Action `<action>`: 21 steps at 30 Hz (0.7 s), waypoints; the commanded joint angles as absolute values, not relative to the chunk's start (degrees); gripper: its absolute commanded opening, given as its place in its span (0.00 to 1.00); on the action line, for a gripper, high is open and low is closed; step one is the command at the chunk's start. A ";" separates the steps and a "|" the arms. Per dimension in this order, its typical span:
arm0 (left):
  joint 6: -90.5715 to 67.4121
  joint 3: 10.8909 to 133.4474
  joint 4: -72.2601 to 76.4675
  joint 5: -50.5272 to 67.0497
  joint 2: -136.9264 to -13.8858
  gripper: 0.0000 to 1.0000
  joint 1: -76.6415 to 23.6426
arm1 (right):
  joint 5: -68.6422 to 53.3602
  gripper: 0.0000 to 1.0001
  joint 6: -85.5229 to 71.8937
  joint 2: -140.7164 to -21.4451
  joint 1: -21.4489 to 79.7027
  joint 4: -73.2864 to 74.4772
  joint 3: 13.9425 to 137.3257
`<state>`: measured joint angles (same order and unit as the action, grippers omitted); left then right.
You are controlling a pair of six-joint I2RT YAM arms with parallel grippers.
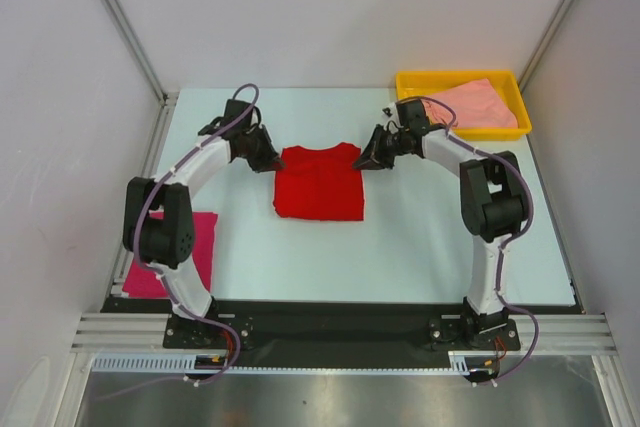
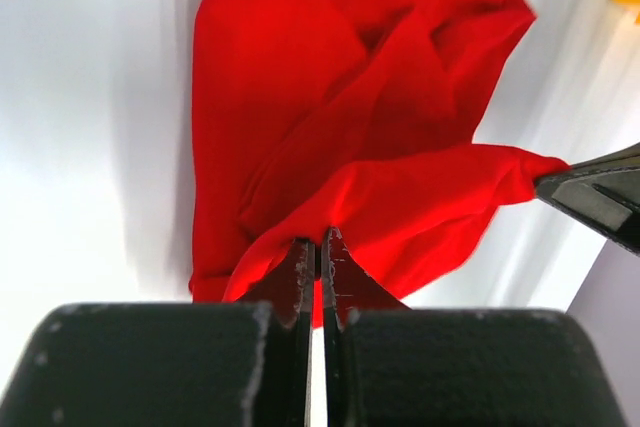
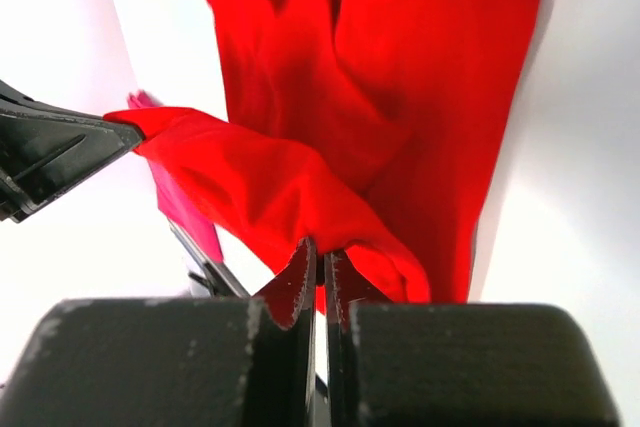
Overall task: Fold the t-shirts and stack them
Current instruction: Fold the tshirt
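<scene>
The bright red t-shirt [image 1: 319,183] lies mid-table, its near edge lifted between both arms. My left gripper [image 1: 276,161] is shut on the left corner [image 2: 320,232] of that edge. My right gripper [image 1: 362,160] is shut on its right corner [image 3: 325,247]. The pinched cloth stretches between the two grippers above the rest of the red shirt [image 2: 330,77] [image 3: 400,67]. A folded magenta t-shirt [image 1: 200,247] lies at the table's left edge, partly behind the left arm. The pale salmon t-shirt [image 1: 468,105] sits crumpled in the yellow tray [image 1: 404,80].
The yellow tray stands at the table's far right corner. White walls with metal posts close the table in on three sides. The right gripper's tip [image 2: 590,192] shows at the right of the left wrist view, and the left gripper's tip [image 3: 50,157] at the left of the right wrist view.
</scene>
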<state>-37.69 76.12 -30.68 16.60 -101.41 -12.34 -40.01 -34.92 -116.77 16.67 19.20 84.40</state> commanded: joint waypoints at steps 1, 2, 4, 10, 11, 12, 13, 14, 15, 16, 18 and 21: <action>-35.42 82.95 -29.36 18.98 -103.88 0.00 -11.16 | -42.89 0.00 -35.15 -119.26 15.73 19.51 90.68; -35.77 83.32 -29.01 19.33 -104.58 0.00 -10.90 | -43.15 0.00 -35.33 -120.31 15.56 19.60 91.57; -35.95 85.07 -28.30 19.60 -106.25 0.00 -10.37 | -43.42 0.00 -35.86 -122.24 15.21 19.77 94.20; -35.60 91.04 -28.65 21.36 -112.40 0.00 -9.67 | -44.12 0.00 -37.26 -126.82 13.98 19.95 99.66; -35.60 91.66 -28.65 21.44 -113.11 0.00 -9.67 | -44.30 0.00 -37.35 -127.35 13.80 20.13 101.23; -35.68 92.19 -28.39 21.36 -113.64 0.00 -9.41 | -44.30 0.00 -37.44 -128.31 13.62 20.21 101.86; -35.86 93.24 -28.13 21.62 -114.86 0.00 -9.49 | -44.30 0.00 -37.35 -128.76 13.54 20.39 102.74; -36.03 93.95 -28.04 21.80 -115.57 0.00 -9.32 | -44.47 0.00 -37.53 -129.19 13.27 20.39 103.27; -36.04 94.74 -28.39 22.23 -116.36 0.00 -9.32 | -44.65 0.00 -37.70 -130.24 13.10 20.13 104.40; -35.86 96.49 -28.74 22.50 -117.15 0.00 -9.23 | -45.08 0.00 -37.97 -130.78 12.92 20.04 104.85; -36.03 97.47 -28.48 22.68 -118.74 0.00 -8.97 | -45.35 0.00 -38.06 -132.09 12.66 20.21 106.86; -36.30 99.40 -28.56 23.12 -121.11 0.00 -8.79 | -45.61 0.00 -37.88 -134.03 12.31 20.74 108.28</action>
